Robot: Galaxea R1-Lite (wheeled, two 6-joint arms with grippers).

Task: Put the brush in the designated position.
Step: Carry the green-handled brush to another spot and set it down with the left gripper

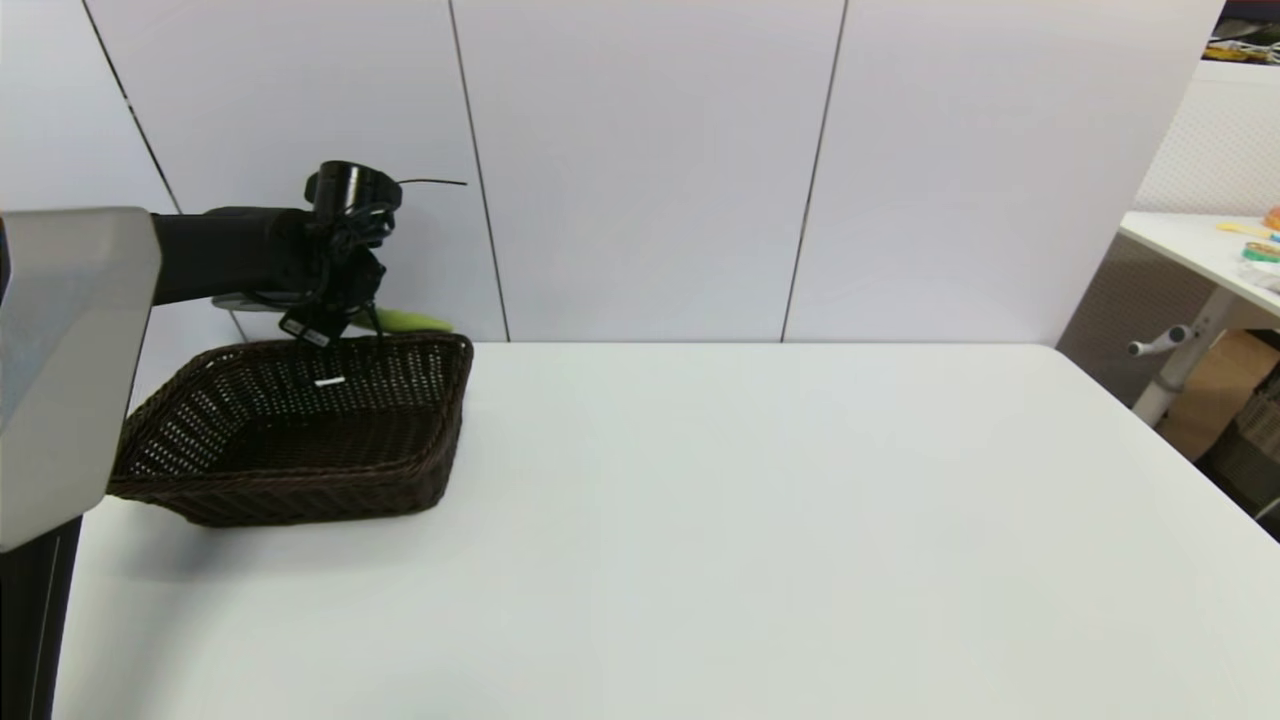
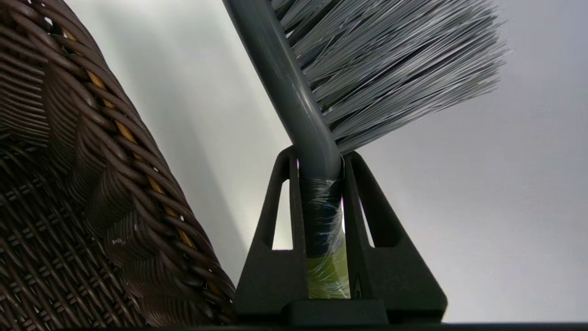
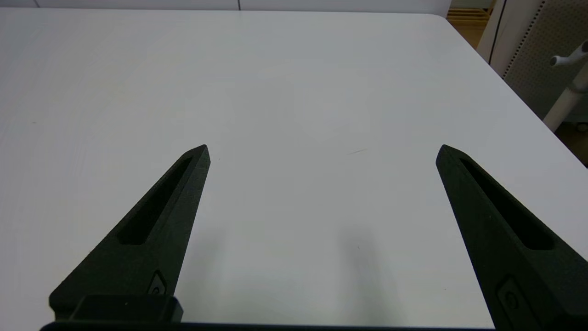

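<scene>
Left wrist view shows the left gripper [image 2: 320, 158], jaws pinching the grey-bristled, olive-handled brush [image 2: 317, 138], beside the dark woven basket [image 1: 300, 430] at the white surface's [image 1: 760, 520] far left corner; right gripper [image 3: 321, 154] spread. No writing legible.

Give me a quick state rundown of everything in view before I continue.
brush: held off the table by its handle, beside the basket's far rim, not in the basket.
left gripper: fingers shut on the brush handle, raised at the basket's far rim.
right gripper: fingers open, holding nothing, over bare table.
basket: resting on the table at the robot's left, nothing visible inside.
</scene>
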